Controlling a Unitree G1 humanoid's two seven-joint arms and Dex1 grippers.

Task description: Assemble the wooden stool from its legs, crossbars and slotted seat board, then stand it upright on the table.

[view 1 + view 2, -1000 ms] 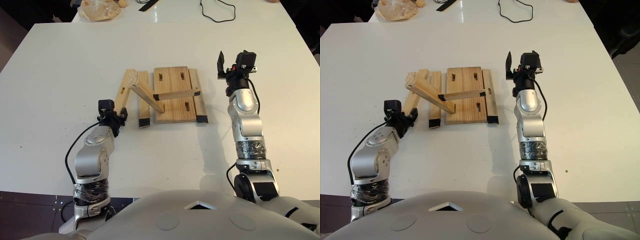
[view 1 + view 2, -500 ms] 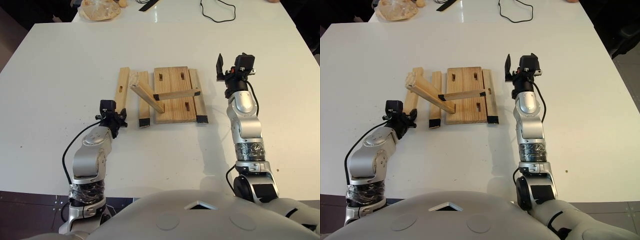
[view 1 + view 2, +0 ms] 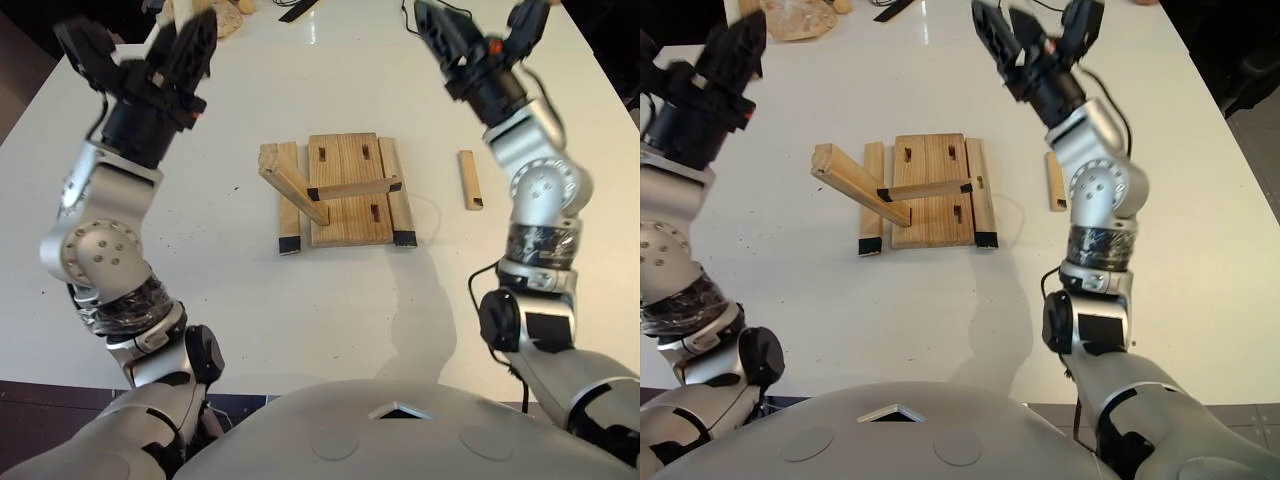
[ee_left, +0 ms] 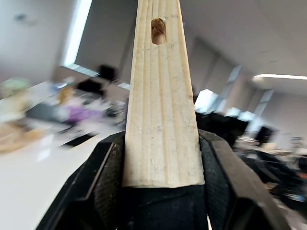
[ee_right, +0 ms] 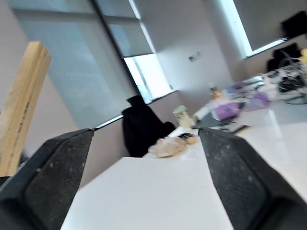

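Both arms are now reaching up high; before, they were sitting low by the table (image 3: 200, 260). The left gripper (image 3: 140, 55) is taking a leg (image 4: 160, 96) up with it, and that leg was lying flat before. A short stick (image 3: 468, 179) is now in sight on the table where the right arm was hiding it.

The table is lying far below both sets of fingers. The board (image 3: 345, 160) is lying flat on it, slots up, below and between the two grippers. The side legs (image 3: 288, 215) are lying just beside the board, one at each long edge. One leg is standing up from a slot in the board and one bar is crossing the board. The stick is lying apart from the board, below the right gripper (image 3: 478, 40).

The left fingers (image 4: 110, 182) are squeezing the leg's end, and the leg is sticking straight out past them. The right fingers (image 5: 57, 187) are spreading wide and holding nothing.

I think the job is already under way. One leg seems to be sitting in a slot, and I cannot tell if the bar is joined to it. The rest of the fitting is still waiting, and the standing up too.
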